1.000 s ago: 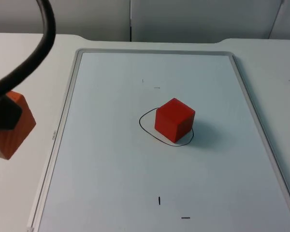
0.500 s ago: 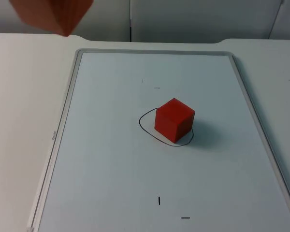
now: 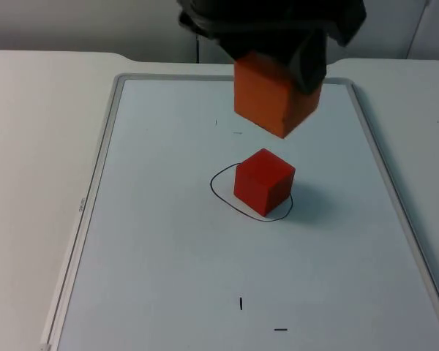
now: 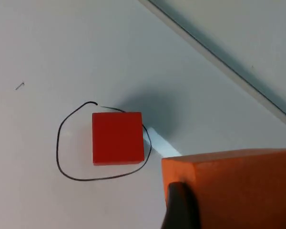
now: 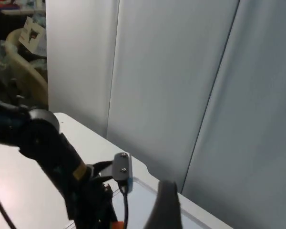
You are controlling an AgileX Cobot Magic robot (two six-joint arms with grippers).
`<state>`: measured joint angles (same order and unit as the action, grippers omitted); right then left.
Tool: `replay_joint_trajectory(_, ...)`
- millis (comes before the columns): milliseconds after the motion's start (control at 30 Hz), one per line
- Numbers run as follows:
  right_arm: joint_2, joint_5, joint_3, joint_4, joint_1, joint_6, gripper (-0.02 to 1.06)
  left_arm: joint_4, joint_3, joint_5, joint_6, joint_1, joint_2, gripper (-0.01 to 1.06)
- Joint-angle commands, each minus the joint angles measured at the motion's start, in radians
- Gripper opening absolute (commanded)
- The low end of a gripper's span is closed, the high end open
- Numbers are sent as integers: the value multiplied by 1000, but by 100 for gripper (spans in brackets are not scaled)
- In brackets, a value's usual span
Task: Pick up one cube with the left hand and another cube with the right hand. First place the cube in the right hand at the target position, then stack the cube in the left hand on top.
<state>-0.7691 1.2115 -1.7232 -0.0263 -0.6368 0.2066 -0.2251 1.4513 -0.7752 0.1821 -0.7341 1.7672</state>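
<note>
- Left gripper (image 3: 278, 69): jaws clamped on the orange cube (image 3: 276, 99), one black fingertip pressed against the cube's face in the left wrist view.
- Orange cube hangs in the air above the red cube (image 3: 263, 183), apart from it and offset toward the partition wall; not yet centred over it, judging by the left wrist view, where the red cube (image 4: 117, 138) lies off to one side of the held one.
- Red cube sits upright on the surface, inside the hand-drawn black ring (image 3: 223, 197) that marks the target; it overlaps the ring's far-right edge slightly.
- Right gripper (image 5: 163, 210): waiting, raised well away from the red cube and facing the grey partition wall (image 5: 181, 86); jaw state cannot be told.
- White board (image 3: 161, 241) under the red cube carries a few short pen ticks nearer the camera.
- Progress: first placement looks done. Remaining: centre the orange cube over the red cube, lower until the faces meet squarely, release.
</note>
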Motion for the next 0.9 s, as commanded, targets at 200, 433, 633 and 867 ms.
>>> replay_joint_trajectory(200,78,10,-2,-13,1,-23,67,7,151,-25,1,-8,224,31)
replay_joint_trajectory(433,105,10,-2,-25,1,-23,67,44,208,-11,1,-5,294,31)
replay_joint_trajectory(633,105,10,-2,-23,1,-23,67,79,223,-18,1,14,320,31)
replay_joint_trajectory(867,105,10,-2,-23,1,-23,67,34,223,-20,19,64,326,31)
